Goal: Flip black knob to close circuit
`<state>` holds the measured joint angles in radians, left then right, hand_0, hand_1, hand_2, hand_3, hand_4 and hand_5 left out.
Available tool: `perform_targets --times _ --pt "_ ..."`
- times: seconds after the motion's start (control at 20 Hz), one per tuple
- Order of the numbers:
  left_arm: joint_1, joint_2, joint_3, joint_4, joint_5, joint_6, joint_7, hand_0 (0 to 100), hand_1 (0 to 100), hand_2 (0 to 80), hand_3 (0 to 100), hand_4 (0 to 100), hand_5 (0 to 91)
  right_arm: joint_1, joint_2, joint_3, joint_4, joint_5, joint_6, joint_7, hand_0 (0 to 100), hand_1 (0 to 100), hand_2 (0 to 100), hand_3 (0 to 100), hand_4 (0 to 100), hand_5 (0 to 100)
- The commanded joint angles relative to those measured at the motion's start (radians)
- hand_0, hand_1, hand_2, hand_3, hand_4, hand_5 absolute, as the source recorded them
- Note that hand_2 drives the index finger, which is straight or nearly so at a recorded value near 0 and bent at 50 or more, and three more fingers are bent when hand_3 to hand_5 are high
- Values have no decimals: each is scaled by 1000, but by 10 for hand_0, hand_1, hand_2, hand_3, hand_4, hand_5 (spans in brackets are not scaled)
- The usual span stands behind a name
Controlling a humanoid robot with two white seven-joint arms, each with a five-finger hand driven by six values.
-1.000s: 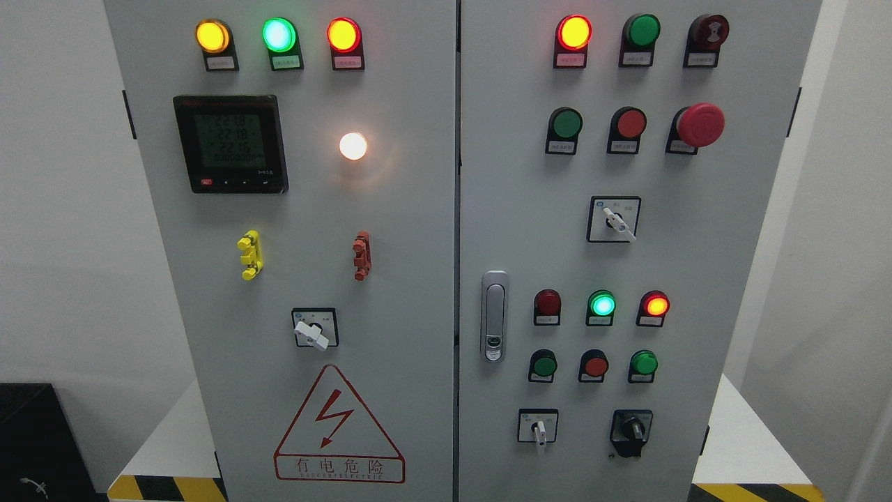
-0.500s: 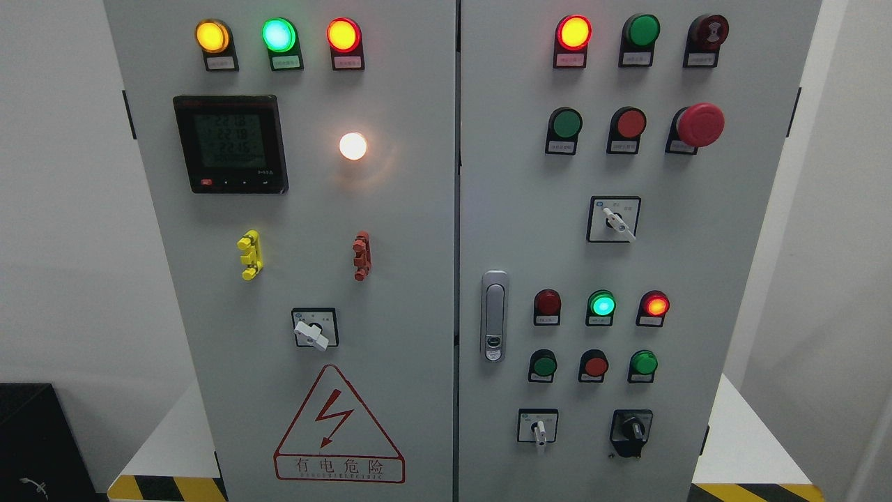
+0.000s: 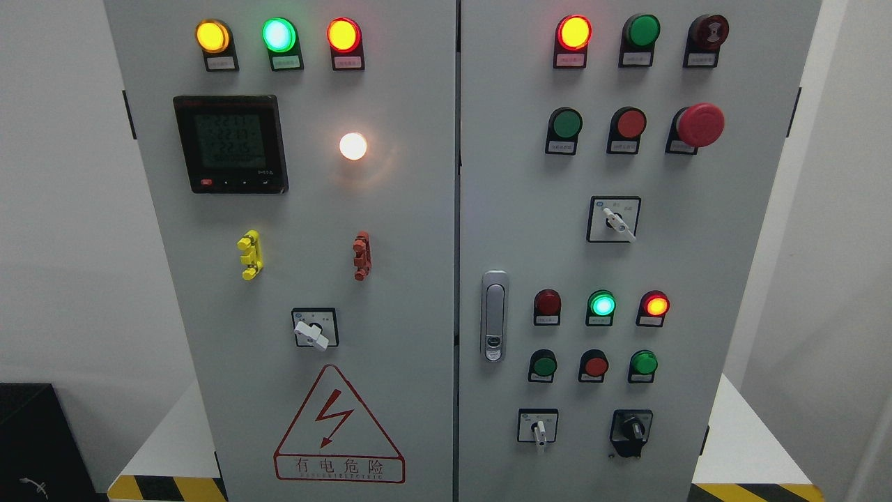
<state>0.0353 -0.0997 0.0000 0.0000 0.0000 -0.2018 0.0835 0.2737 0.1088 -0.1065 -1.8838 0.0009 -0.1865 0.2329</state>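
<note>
Facing you, the grey electrical cabinet (image 3: 390, 279) carries the black knob (image 3: 632, 428) at the lower right of its right door, handle roughly upright. Neither robot hand is in view, so you cannot tell whether the circuit is closed.

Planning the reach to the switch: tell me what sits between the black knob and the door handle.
In the head view, one white-handled selector switch sits between the black knob and the door handle, level with the knob; the lower green and red push buttons also sit between them, above that switch.
</note>
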Motion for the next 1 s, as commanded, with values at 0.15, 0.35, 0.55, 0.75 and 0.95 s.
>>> perform_targets --times 0.15,0.35,0.55,0.75,0.95 --pt "0 0 -20 21 -20 1 1 0 0 0 0 0 0 5 2 -12 26 -25 -2 11 0 58 0 0 0 0" --pt "0 0 -20 21 -21 1 1 0 0 0 0 0 0 18 2 -12 26 -27 -14 11 0 58 0 0 0 0" --pt "0 0 -20 21 -21 1 1 0 0 0 0 0 0 16 2 -5 22 -27 -14 11 0 58 0 0 0 0" --pt "0 0 -20 21 -20 -1 1 0 0 0 0 0 0 16 2 -5 20 -25 -13 11 0 58 0 0 0 0" --pt "0 0 -20 21 -20 1 1 0 0 0 0 0 0 13 2 -5 25 -25 -13 9 0 58 0 0 0 0"
